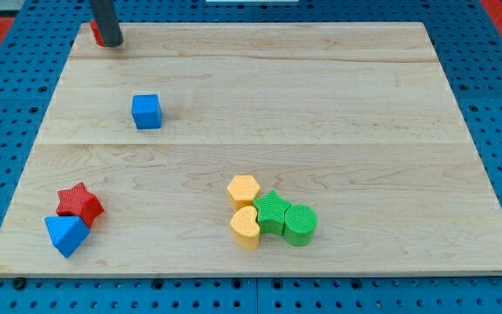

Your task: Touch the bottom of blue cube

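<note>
The blue cube point(146, 112) sits on the wooden board point(338, 105) in the upper left part of the view. My tip point(112, 42) is at the board's top left corner, up and to the left of the blue cube and well apart from it. The rod hides most of a red block point(98, 35) right behind it, whose shape I cannot make out.
A red star point(79, 204) touches a blue triangular block point(66, 234) at the bottom left. At bottom centre a yellow hexagon point(243, 190), a yellow heart point(246, 228), a green star point(273, 211) and a green cylinder point(301, 224) cluster together.
</note>
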